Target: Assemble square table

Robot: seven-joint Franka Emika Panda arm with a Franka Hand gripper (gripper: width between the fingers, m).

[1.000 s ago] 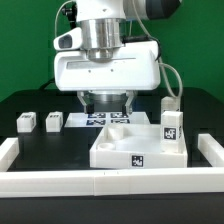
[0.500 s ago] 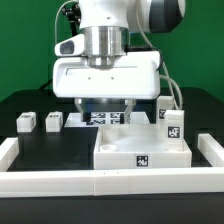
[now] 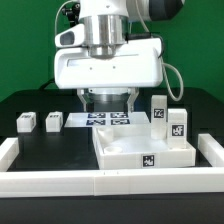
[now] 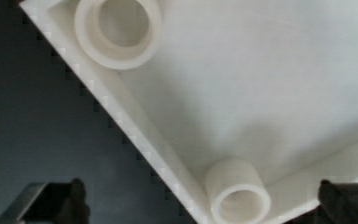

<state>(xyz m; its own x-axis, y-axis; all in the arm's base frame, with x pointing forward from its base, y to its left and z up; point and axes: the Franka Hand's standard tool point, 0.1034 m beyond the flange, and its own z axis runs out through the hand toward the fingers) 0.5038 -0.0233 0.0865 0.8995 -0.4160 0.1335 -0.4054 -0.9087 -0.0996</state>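
The table top (image 3: 135, 150) is the largest part. It lies flat on the black table, rim upward, just behind the front border rail (image 3: 100, 182). The step in hand is judged to be an approach to this top, probably to bring it into place before legs are screwed in. The gripper (image 3: 105, 102) hangs above the far side of the top, with its jaws spread wide and nothing held. In the wrist view one edge of the top is seen to run slantwise between the fingertips (image 4: 55, 200), and no contact is shown. For the next move a descent is called for, and likely a turn of the wrist, so that the edge is taken squarely. At the exterior view's right, one leg (image 3: 160, 110) and a second leg (image 3: 176, 126) stand upright at the top; whether they are fitted cannot be told. A third leg (image 3: 25, 122) and a fourth leg (image 3: 53, 121) lie well apart, at the exterior view's left. A round socket (image 4: 114, 30) and another socket (image 4: 238, 185) are seen empty.
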